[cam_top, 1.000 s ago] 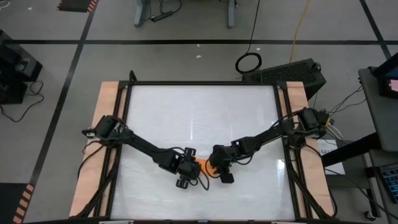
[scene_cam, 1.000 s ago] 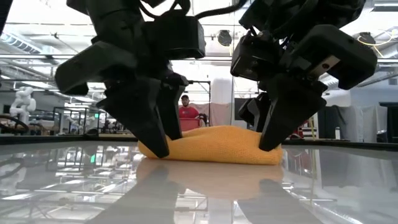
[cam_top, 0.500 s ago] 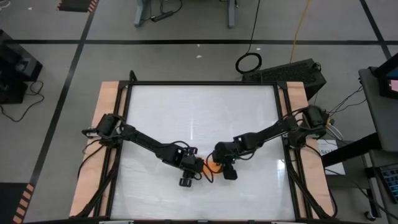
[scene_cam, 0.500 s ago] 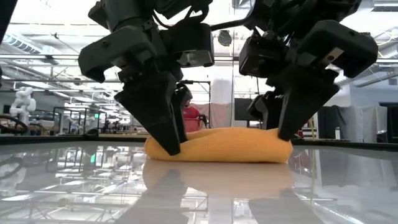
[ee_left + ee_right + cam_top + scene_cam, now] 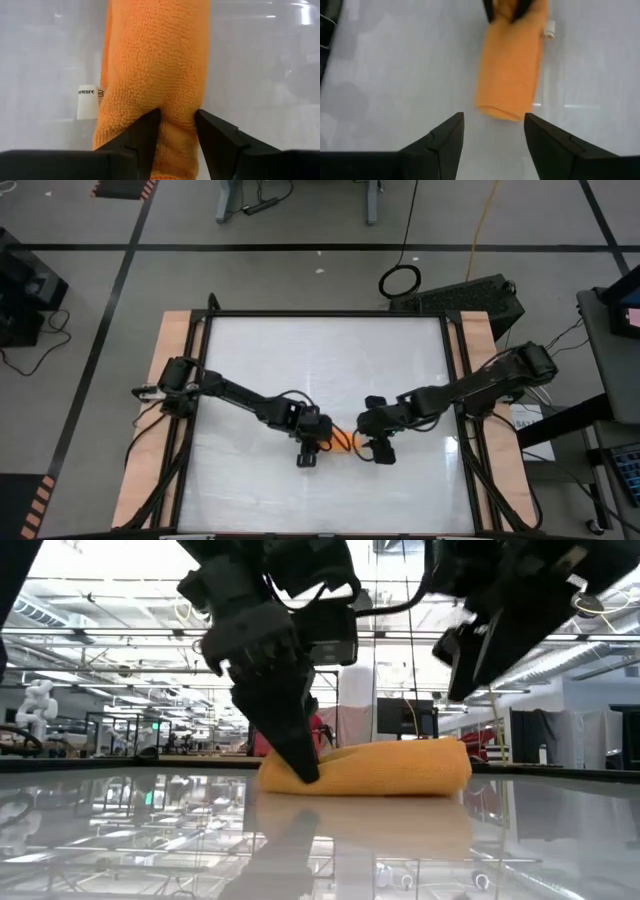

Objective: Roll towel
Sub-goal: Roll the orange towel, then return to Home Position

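Observation:
The orange towel [image 5: 370, 768] lies rolled into a short log on the glass table top [image 5: 300, 360]. In the high view only a small part of it [image 5: 343, 442] shows between the two grippers. My left gripper [image 5: 177, 135] is shut on one end of the roll [image 5: 155, 70]; it shows at the roll's left end in the low view [image 5: 298, 755] and in the high view [image 5: 318, 444]. My right gripper [image 5: 494, 135] is open and empty, a short way off the roll's other end [image 5: 512, 75]. It hangs raised above the table in the low view [image 5: 490, 650] and sits right of the towel in the high view [image 5: 378, 446].
A white label [image 5: 87, 101] sticks out from the towel's side. Wooden boards [image 5: 175, 410] and a black frame [image 5: 325, 313] border the glass. A person in red stands far behind the table, mostly hidden by my left gripper.
My right gripper has let go of the towel's end, opened, lifted and drawn back to the right. My left gripper, still pinching the roll, has shifted right with it.

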Robot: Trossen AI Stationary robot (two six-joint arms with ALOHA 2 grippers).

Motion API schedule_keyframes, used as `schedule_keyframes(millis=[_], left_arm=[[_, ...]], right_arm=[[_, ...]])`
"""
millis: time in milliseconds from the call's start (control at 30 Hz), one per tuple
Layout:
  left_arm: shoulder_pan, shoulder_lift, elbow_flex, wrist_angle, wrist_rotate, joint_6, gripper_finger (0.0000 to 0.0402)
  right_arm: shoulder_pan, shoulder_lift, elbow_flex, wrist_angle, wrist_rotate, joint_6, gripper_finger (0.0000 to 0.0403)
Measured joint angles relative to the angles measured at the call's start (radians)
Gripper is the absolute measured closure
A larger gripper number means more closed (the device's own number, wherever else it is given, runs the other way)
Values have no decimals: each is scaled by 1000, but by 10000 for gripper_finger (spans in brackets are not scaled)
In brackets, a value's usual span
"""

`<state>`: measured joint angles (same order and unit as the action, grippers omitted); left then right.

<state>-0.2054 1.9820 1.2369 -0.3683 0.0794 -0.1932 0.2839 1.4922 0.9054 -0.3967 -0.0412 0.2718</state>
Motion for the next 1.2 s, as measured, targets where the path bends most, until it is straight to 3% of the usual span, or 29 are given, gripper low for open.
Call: schedule_keyframes(millis=[333, 633, 767, 967, 1200], left_arm=[[96, -31, -4, -19, 39, 75, 247], [100, -182, 10, -120, 34, 124, 166], [99, -268, 10, -191, 6, 123, 149], [85, -435, 11, -300, -152, 128, 156], [88, -669, -71, -307, -243, 93, 162]], right_arm=[[86, -215, 1, -125, 175, 99, 205], [114, -407, 3, -229, 232, 109, 205], [114, -490, -3, -250, 288, 93, 205], [114, -668, -113, -225, 351, 118, 205], [118, -918, -382, -47, 355, 219, 205]])
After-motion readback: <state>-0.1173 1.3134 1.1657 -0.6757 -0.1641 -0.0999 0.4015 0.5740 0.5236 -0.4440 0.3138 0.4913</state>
